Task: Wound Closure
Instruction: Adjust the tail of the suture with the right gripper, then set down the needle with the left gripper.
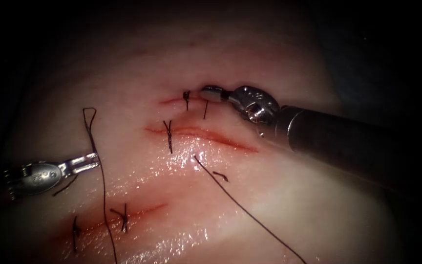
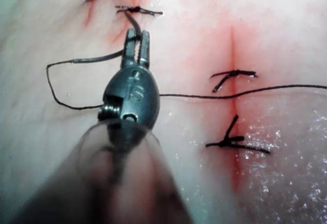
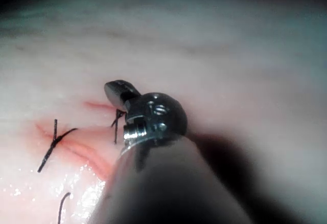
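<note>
While left hand (image 1: 90, 161) grips needle (image 1: 104, 195) | right hand (image 1: 212, 93) on tissue (image 1: 269, 195), grip state unclear

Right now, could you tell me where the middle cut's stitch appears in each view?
Endoscope view: the stitch crosses the left end of the middle cut.
Left wrist view: it lies past the left tool, shut on the needle.
Right wrist view: stitch beside the right tool.
Shared landmark: the middle cut.

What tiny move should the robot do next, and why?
Probably ease the left tool away from the middle cut to take up slack: its fingers look shut on the needle, and the thread lies in a loose loop on the tissue.
</note>
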`<state>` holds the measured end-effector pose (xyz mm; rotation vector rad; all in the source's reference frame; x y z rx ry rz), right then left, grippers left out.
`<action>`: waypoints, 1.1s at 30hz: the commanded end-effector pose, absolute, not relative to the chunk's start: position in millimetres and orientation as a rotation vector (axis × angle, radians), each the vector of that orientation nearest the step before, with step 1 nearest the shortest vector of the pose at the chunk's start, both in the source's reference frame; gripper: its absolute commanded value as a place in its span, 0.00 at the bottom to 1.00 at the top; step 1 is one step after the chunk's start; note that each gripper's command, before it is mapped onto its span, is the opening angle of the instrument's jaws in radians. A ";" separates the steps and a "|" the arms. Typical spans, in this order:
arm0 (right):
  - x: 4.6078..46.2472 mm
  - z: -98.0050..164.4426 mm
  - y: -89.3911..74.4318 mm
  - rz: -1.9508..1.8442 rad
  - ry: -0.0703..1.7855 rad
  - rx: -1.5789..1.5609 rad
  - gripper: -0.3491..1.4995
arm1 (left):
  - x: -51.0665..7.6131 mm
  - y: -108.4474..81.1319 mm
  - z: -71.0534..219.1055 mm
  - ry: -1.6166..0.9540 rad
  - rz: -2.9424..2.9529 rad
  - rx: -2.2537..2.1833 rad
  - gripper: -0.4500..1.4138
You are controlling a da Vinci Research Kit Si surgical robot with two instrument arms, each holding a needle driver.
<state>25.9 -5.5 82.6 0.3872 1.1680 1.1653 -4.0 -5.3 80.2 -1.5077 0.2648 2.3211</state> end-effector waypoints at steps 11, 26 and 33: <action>26.7 82.3 -4.2 1.164 1.176 0.381 0.00 | -4.8 -5.0 81.3 0.262 2.324 -1.510 0.00; 26.7 81.9 -3.6 1.127 1.193 0.351 0.48 | -5.1 -4.8 81.5 0.257 2.327 -1.507 0.00; 24.2 81.3 -1.5 1.197 1.379 0.274 0.98 | -4.6 -3.2 82.8 0.263 2.334 -1.461 0.00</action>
